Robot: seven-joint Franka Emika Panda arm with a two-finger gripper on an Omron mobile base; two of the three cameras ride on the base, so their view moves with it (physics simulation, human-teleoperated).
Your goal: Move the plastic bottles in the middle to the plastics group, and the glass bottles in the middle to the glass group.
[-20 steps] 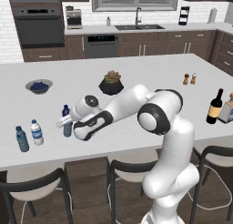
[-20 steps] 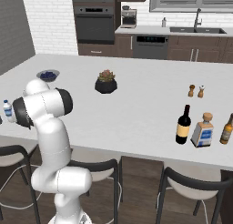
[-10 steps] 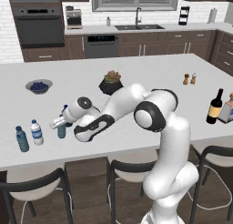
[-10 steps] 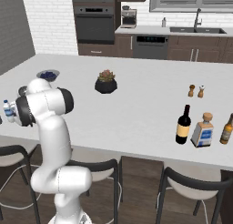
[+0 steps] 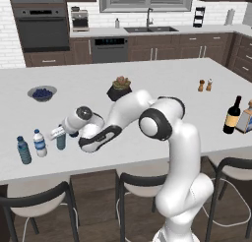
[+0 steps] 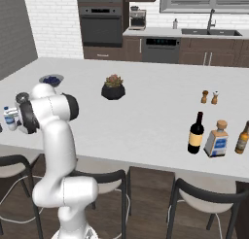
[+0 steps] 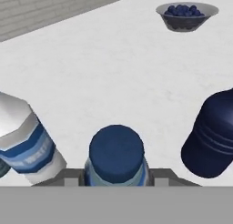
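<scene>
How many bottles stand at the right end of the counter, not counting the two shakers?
3, in a row near the front edge: the wine bottle, a squat bottle with a pale label, and an amber bottle at the picture's edge. More may be hidden beyond it.

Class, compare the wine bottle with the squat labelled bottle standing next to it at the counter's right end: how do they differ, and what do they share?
The wine bottle is taller and dark with a slim neck; the squat bottle is shorter and broader, with a pale label and light stopper. The wine bottle stands nearer the arm. Both stand upright on the white counter, untouched.
</scene>
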